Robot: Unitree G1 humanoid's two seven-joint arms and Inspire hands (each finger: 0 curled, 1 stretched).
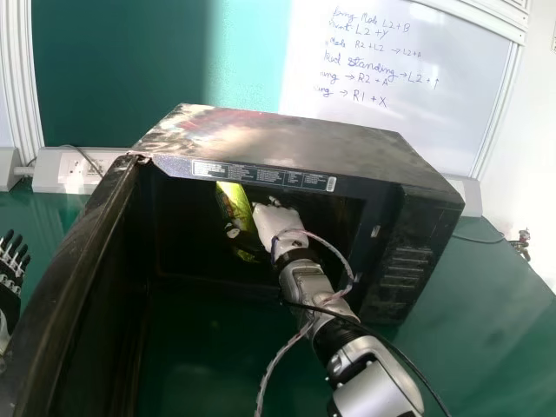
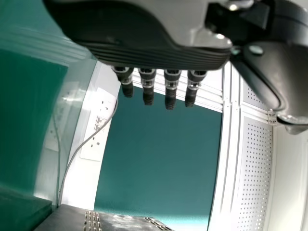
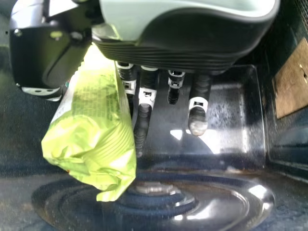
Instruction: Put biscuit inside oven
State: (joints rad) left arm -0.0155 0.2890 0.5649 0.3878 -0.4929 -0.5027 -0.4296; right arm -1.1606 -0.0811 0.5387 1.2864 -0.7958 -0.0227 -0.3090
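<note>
My right hand [image 1: 276,222] is inside the oven [image 1: 300,148], with the green biscuit packet [image 1: 234,208] at its left side. In the right wrist view, the packet [image 3: 94,137] is pinched between the thumb and fingers of my right hand [image 3: 144,103], its crumpled end over the glass turntable [image 3: 226,204]. Whether that end touches the glass I cannot tell. At the far left of the head view, my left hand [image 1: 10,278] is beside the oven door, fingers extended. The left wrist view shows the left hand [image 2: 171,89] with straight fingers and nothing held.
The open oven door [image 1: 74,261] stands out toward the robot, between my left hand and the oven cavity. A cable and a socket strip [image 1: 74,169] lie behind the oven at left. The green table [image 1: 486,321] extends to the right, below a whiteboard [image 1: 400,78].
</note>
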